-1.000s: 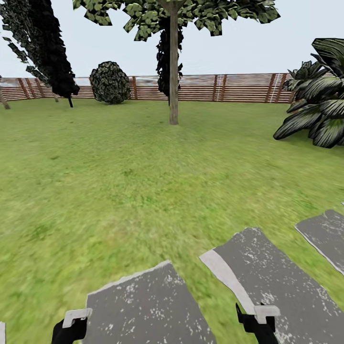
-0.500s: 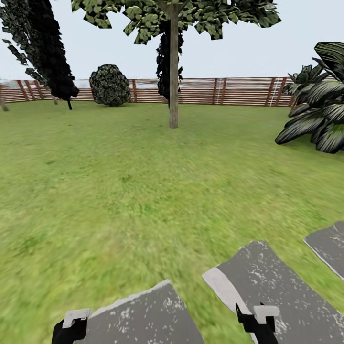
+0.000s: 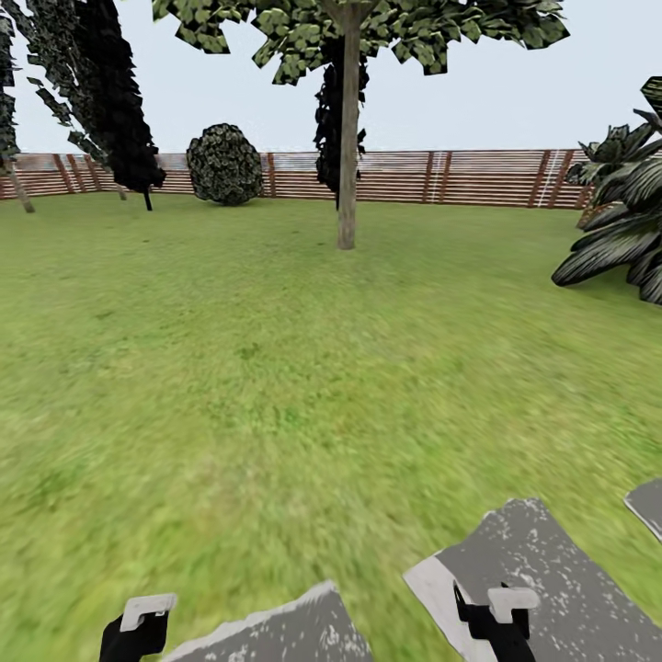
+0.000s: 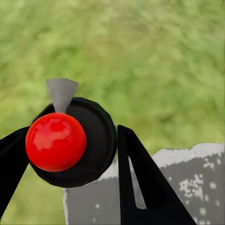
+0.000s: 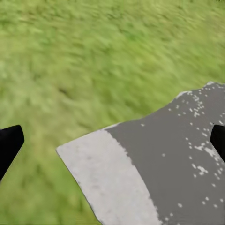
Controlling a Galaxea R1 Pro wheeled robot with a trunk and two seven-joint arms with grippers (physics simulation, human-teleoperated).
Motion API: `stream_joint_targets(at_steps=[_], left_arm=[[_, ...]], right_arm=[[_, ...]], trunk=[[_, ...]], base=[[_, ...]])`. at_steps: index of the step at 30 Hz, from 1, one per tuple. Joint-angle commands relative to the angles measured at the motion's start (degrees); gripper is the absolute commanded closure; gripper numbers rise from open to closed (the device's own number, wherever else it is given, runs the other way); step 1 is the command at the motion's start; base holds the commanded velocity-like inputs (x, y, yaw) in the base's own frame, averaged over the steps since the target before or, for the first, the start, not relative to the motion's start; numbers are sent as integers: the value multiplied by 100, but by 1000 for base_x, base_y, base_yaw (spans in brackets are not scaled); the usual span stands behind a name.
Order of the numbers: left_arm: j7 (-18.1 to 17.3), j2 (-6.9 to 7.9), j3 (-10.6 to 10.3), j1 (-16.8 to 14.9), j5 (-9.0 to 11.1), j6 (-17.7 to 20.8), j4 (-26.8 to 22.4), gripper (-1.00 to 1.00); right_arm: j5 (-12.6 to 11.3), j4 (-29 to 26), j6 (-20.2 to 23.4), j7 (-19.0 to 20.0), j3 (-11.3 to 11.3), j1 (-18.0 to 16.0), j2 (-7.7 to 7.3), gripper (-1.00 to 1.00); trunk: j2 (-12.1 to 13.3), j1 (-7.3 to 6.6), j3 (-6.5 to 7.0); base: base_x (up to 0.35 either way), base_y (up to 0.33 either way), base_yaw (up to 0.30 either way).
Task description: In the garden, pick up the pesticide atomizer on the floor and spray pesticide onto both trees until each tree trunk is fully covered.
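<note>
Ahead on the lawn stands one tree (image 3: 349, 37) with a blocky green crown, and its tree trunk (image 3: 347, 175) is a bare pale column, still far off. In the left wrist view the pesticide atomizer (image 4: 56, 140), a black round body with a red ball top and a grey nozzle, sits between the black fingers of my left gripper (image 4: 70, 136), which is shut on it. That left gripper (image 3: 138, 630) hangs low at the head view's bottom left. My right gripper (image 3: 496, 618) is at the bottom right; its jaws stand wide apart and hold nothing (image 5: 112, 140).
Grey paving stones (image 3: 552, 579) lie on the grass just under my arms. A brown slat fence (image 3: 460, 176) closes the far side. Near-black conifers (image 3: 110, 101), a round dark bush (image 3: 225, 165) and a broad-leafed plant (image 3: 625, 221) stand along the edges. Open lawn (image 3: 276, 368) lies between me and the tree.
The whole view has advanced over the lawn and turned slightly: the paving stones slid toward the bottom edge and the tree shifted a little right. Both grippers keep their pose.
</note>
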Motion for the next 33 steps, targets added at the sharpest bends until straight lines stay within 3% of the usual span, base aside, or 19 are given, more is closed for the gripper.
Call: stream_joint_targets(at_steps=[1,33], left_arm=[[-38,-3,38,-4,-1,-16,5,100],[-38,-3,38,-4,-1,-16,4,100]], right_arm=[[0,5,-16,-2,0,-3,-1,-100],[-16,-4,-25,-11,-12,-3,38,-100]], trunk=[[-2,2,-5],[-2,2,-5]], base=[[339,0,4],[339,0,0]])
